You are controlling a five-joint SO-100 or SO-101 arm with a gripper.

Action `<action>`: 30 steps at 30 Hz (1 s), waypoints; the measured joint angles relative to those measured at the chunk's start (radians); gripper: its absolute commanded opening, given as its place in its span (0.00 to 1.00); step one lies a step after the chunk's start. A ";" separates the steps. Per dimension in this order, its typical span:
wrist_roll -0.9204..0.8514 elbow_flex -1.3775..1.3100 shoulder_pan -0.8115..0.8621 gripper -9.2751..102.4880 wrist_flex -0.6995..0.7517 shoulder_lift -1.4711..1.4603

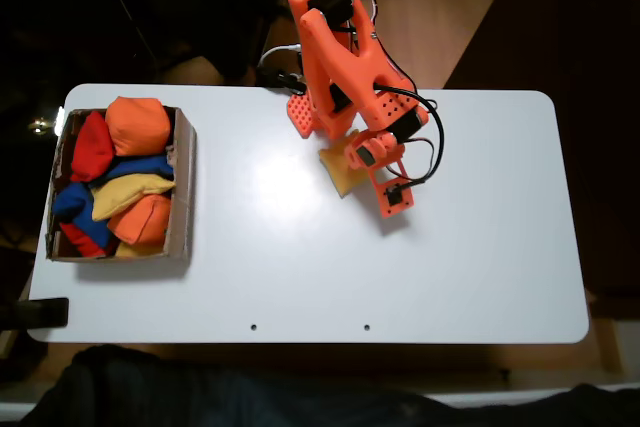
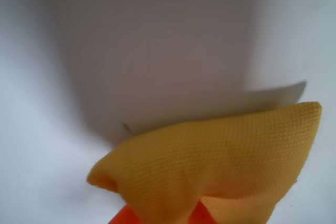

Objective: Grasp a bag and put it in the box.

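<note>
- Gripper [image 1: 352, 169] pinching the yellow bag [image 2: 220, 161] by its lower edge, mid-table under the arm [image 1: 345, 57]; hold looks shallow, cloth could slip out in transit
- Box [image 1: 186, 187] at table's left end in fixed view, well apart, already heaped (orange, red, blue bags); a drop may roll off the pile

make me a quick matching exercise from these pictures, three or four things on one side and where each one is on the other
Things:
1. yellow bag
2. cardboard box
3. arm
4. orange bag

Places:
A. at the left end of the table in the fixed view
B. at the table's far edge, leaning over the middle
C. in the top corner of the box
D. pinched by orange fingers, under the tool

Pairs: 1-D, 2-A, 3-B, 4-C
</note>
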 measured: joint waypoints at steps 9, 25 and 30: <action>0.041 -0.063 0.003 0.08 -0.011 0.040; 0.084 -0.190 0.003 0.08 0.041 0.081; 0.091 -0.227 0.003 0.08 0.066 0.086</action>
